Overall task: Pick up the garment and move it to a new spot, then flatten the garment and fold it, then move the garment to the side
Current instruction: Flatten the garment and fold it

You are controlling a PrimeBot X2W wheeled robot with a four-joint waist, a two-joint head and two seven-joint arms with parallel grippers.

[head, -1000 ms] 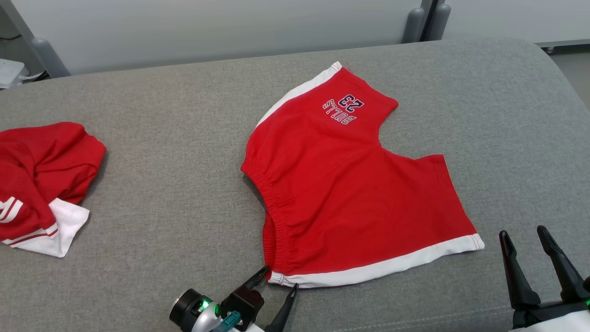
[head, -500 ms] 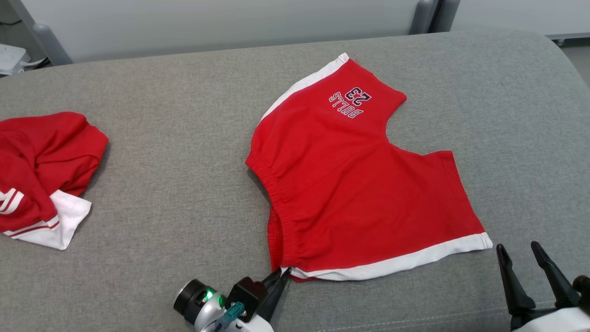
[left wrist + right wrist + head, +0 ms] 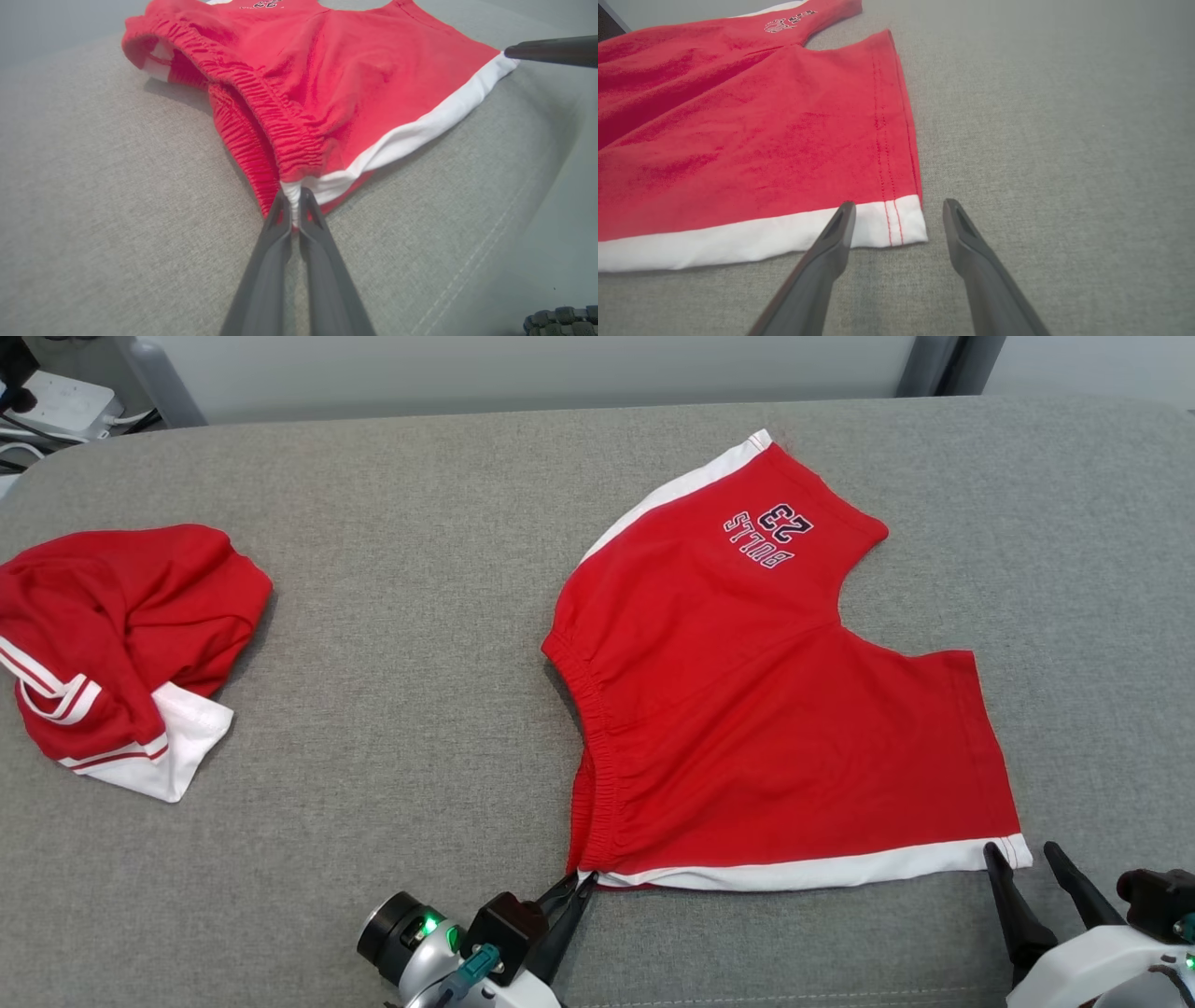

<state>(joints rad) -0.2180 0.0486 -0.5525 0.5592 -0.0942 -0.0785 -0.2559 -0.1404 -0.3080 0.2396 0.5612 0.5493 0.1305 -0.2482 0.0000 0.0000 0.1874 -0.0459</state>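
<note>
Left gripper (image 3: 293, 205) was clamped on the near waistband corner of the red shorts (image 3: 775, 728), where the elastic band met the white side stripe; its 2 fingers were pressed together on the white fabric. Right gripper (image 3: 899, 203) stood with fingers apart at the white corner of the near leg; 1 fingertip lay over the stripe, the other over the bare grey upholstery (image 3: 392, 663); contact could not be determined. The shorts lay spread at centre-right, "BULLS 23" print on the far leg; 1 crumpled red-and-white garment (image 3: 112, 625) lay well apart at the left.
</note>
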